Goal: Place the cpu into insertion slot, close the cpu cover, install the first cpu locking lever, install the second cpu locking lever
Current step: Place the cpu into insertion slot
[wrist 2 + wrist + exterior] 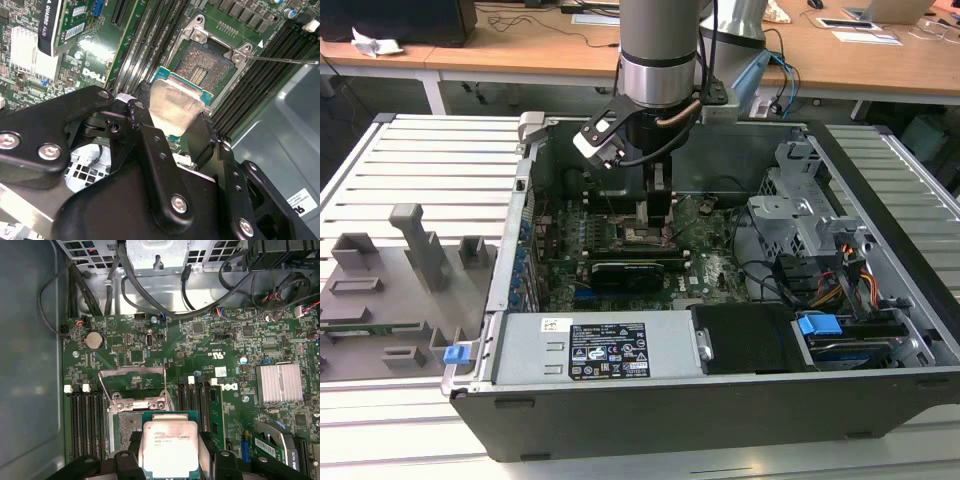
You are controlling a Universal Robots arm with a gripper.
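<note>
The cpu [170,447] gripped over the insertion slot [205,65], apparently not yet seated
From the exterior view's left: grey fixtures [410,260] on the table [420,150], then mid-case the tool [655,215] clamping the cpu by its edges. The cpu cover [132,385] stands open; closing it and both levers are left to do. Memory slots [85,415] crowd the insertion slot; a drive cage [800,200] sits rightward.

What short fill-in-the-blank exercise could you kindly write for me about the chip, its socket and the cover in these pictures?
1. The jaws are shut on the ____.
2. The chip is not yet seated in its ____.
3. The socket's metal cover is swung ____.
Missing words: chip; socket; open.
</note>
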